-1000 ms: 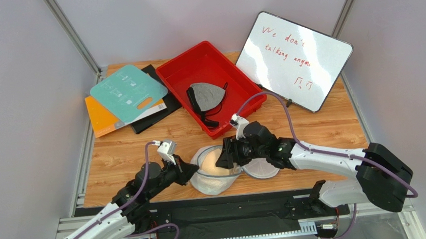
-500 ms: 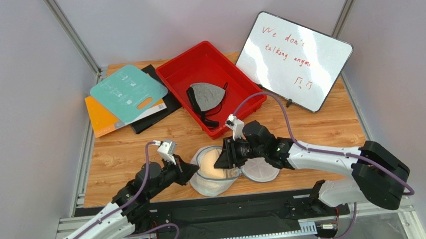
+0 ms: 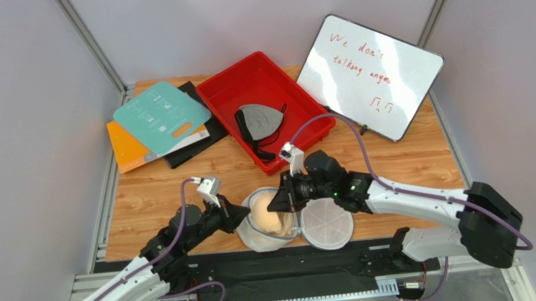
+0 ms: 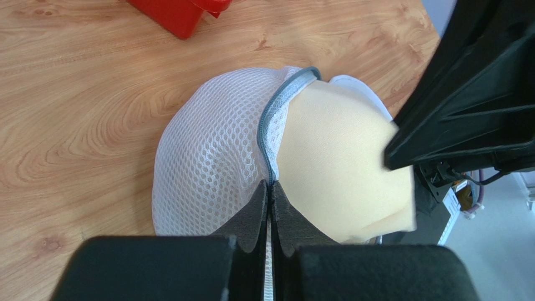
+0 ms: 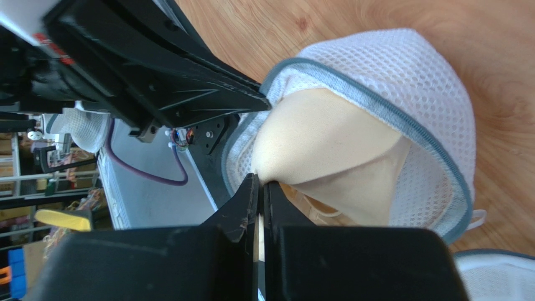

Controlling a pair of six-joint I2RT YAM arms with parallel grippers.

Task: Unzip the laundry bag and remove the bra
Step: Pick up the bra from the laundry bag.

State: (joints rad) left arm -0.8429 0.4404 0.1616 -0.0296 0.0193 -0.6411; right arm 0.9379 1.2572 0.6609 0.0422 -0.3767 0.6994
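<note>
Low over laundry bag (image 4: 201,157), right claw (image 5: 260,182) pinches bra (image 5: 326,138); left claw (image 4: 271,188) pinches rim (image 4: 276,106).

Red tray (image 3: 250,84) holding grey bra (image 3: 258,120), whiteboard (image 3: 368,74) (red scribbles), stacked folders (image 3: 160,111), wooden table (image 3: 401,158).

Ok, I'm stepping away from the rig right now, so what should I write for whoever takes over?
Left tool: shut on the grey rim of the bag.
Right tool: shut on the edge of the bra.
Bag: unzipped and gaping open, with the bra inside and one cup showing.
Done: unzipping.
Left: pull the bra clear of the bag.
</note>
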